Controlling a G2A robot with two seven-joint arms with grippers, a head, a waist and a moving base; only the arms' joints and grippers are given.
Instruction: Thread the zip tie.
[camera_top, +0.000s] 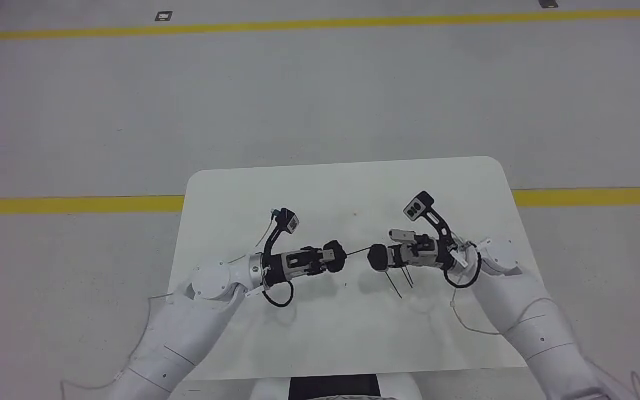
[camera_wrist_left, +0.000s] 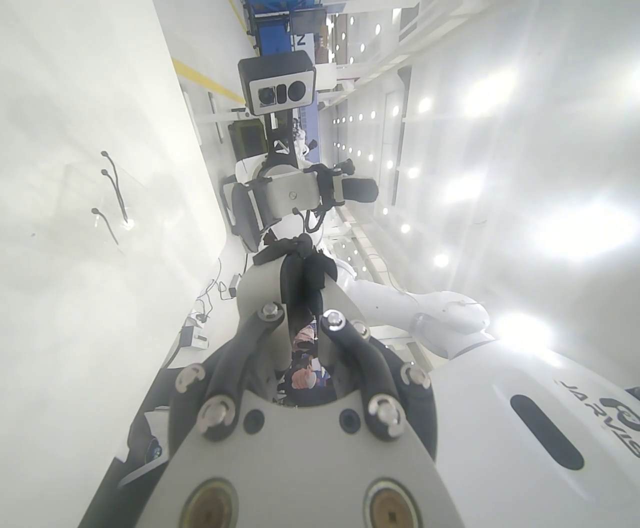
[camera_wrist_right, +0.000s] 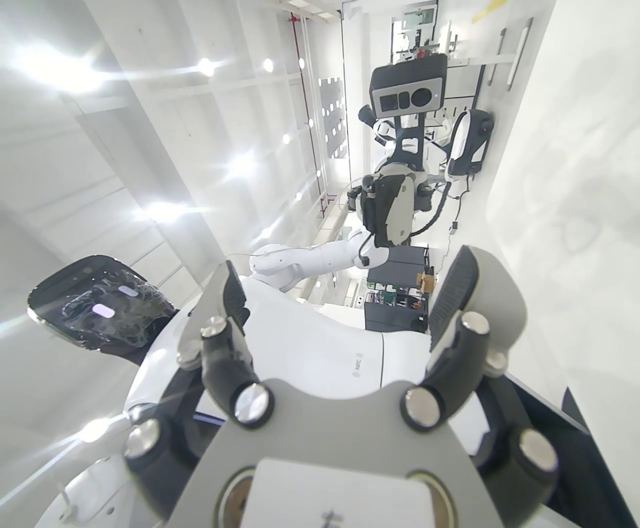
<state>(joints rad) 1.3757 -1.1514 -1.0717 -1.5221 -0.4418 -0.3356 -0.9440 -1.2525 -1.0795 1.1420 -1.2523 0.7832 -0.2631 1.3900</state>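
Between the left fingers (camera_wrist_left: 289, 280), the zip tie (camera_wrist_left: 300, 245) is pinched.

Worktop (camera_top: 350, 190): plain white, no pattern. Floor (camera_top: 300, 100): pale grey, crossed by two yellow stripes (camera_top: 300, 22). Arms (camera_top: 210, 283): white shells, black toward the wrists.

Left claw (camera_wrist_left: 302, 265): light grey finger backs, black links, silver bolts. The zip tie (camera_wrist_left: 300, 246) in it is black.

Right claw (camera_wrist_right: 345, 285): same grey, black and silver. Its pads (camera_wrist_right: 452, 295) are black and finely ribbed.

Loose ties (camera_wrist_left: 114, 190) on worktop: thin, black against the white.

Wrist-camera housing (camera_wrist_right: 407, 92): black box, grey front panel.
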